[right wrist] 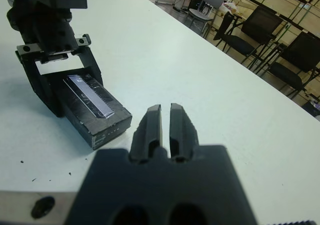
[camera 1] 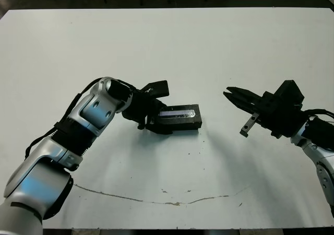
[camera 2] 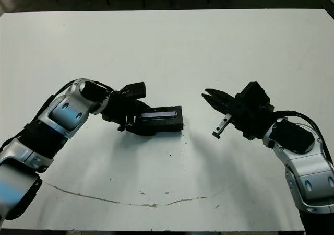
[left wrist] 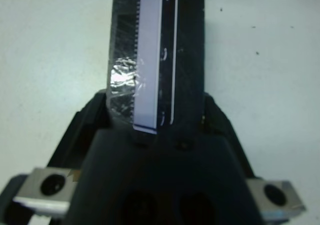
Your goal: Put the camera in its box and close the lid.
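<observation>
Box (camera 1: 177,118) sits mid-bench, lid (left wrist: 155,60) on, straddled by your left tool (camera 1: 156,121), which clamps its long sides; rigid, light, glossy, so squeeze gently. Right tool (right wrist: 165,127) hovers clenched, empty.

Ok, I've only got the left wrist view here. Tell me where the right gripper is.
Observer: The right gripper hangs above the table, to the right of the box and apart from it.
Operator: Give me its fingers.
Observer: Shut together, holding nothing.
Operator: Now check for the camera lying loose on the table.
Observer: No camera shows anywhere on the table, and the lid sits on the box.
</observation>
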{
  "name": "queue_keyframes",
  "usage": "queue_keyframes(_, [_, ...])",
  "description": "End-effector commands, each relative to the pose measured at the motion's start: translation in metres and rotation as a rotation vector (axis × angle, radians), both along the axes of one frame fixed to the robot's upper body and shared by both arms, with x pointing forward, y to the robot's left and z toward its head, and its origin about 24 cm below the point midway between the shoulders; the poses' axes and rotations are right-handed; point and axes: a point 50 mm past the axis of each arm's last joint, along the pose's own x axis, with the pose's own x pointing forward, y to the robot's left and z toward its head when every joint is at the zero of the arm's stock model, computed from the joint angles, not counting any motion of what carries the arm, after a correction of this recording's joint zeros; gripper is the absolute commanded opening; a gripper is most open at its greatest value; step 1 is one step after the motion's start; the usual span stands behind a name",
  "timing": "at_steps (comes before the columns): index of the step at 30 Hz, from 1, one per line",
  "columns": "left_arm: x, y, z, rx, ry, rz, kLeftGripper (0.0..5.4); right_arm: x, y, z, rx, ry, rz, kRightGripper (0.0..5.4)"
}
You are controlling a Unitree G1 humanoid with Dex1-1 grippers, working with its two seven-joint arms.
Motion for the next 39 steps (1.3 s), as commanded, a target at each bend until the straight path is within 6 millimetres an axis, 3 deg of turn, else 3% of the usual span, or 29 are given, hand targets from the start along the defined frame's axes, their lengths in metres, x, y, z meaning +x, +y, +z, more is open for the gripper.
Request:
queue_keyframes(1, [-0.021,0.005,-0.039,0.098,0.132,-0.049,2.84,-0.002,-0.003,-0.006,-0.019,0.019,-0.015,0.00])
queue_keyframes(4, [-0.023,0.002,-0.036,0.136,0.088,-0.079,2.84,-0.002,-0.003,-0.007,-0.006,0.026,-0.016,0.00])
queue_keyframes(19, [-0.018,0.014,-0.039,0.203,0.000,-0.085,5.39,-0.004,-0.002,-0.007,-0.028,0.018,-0.009,0.00])
queue_keyframes(27, [-0.011,0.037,-0.046,0.233,-0.021,0.020,5.39,-0.004,-0.002,-0.008,-0.018,0.026,-0.009,0.00])
queue_keyframes(39, [-0.013,0.091,-0.042,0.245,-0.067,0.169,5.39,-0.004,-0.002,-0.007,-0.027,0.019,-0.001,0.00])
